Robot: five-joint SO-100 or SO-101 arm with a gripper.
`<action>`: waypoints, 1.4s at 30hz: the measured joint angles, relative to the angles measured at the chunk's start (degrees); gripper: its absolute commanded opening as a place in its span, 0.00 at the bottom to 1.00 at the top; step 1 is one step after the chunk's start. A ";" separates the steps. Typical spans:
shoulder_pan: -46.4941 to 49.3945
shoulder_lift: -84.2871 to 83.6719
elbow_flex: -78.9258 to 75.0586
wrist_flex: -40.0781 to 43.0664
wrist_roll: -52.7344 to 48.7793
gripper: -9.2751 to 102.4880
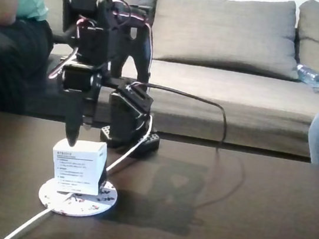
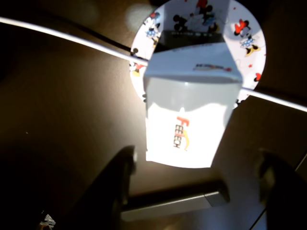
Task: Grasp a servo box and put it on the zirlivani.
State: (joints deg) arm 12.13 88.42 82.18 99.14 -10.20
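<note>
Nearest in fixed view: white cable (image 1: 32, 220) running off front edge of dark glossy counter (image 1: 222, 223), passing over the disc. Then zirlivani (image 1: 77, 197), flat round white coaster with cartoon-mouse print, reddish and dark specks. Servo box (image 1: 78, 166) standing upright on it, printed label facing camera, black band at base; seated toward the disc's near side in wrist view, likely just set down there as the task's target. Matte white cardboard, crisp edges, orange logo on top face (image 2: 184, 129). Jaws (image 2: 199, 175) spread wide in wrist view, one dark finger each side of the box top, apparently clear of the cardboard, so reads as released. Dark finger tip (image 1: 72, 137) hanging at box's top left corner in fixed view. Behind: black arm base (image 1: 127, 127), black lead trailing right, grey fabric sofa (image 1: 227, 58), seated person (image 1: 6, 26) at left edge.
</note>
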 measured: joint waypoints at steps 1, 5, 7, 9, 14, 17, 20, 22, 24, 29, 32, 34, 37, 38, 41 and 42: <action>0.00 0.44 0.00 0.00 0.00 0.35; -0.18 6.06 0.00 0.35 0.00 0.35; -1.32 10.55 0.00 0.35 0.00 0.32; -3.87 15.56 0.62 0.35 0.00 0.20; -13.71 27.07 11.25 0.26 0.53 0.08; -17.58 32.70 22.76 -2.11 0.97 0.08; -18.98 39.20 36.04 -10.90 2.46 0.08; -18.98 44.47 45.18 -18.46 3.60 0.08; -18.63 50.10 54.40 -25.58 4.48 0.08; -18.81 65.39 74.36 -34.54 6.94 0.08; -17.93 75.67 82.27 -34.19 8.26 0.08; -15.73 82.71 84.73 -31.20 8.53 0.08; -13.89 94.22 86.92 -26.98 8.61 0.08; -12.66 97.65 87.28 -25.93 8.61 0.08; -10.81 103.36 87.89 -24.87 8.61 0.08; -10.11 103.45 87.89 -24.79 8.61 0.08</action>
State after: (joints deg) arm 2.02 191.87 170.07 74.36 -1.58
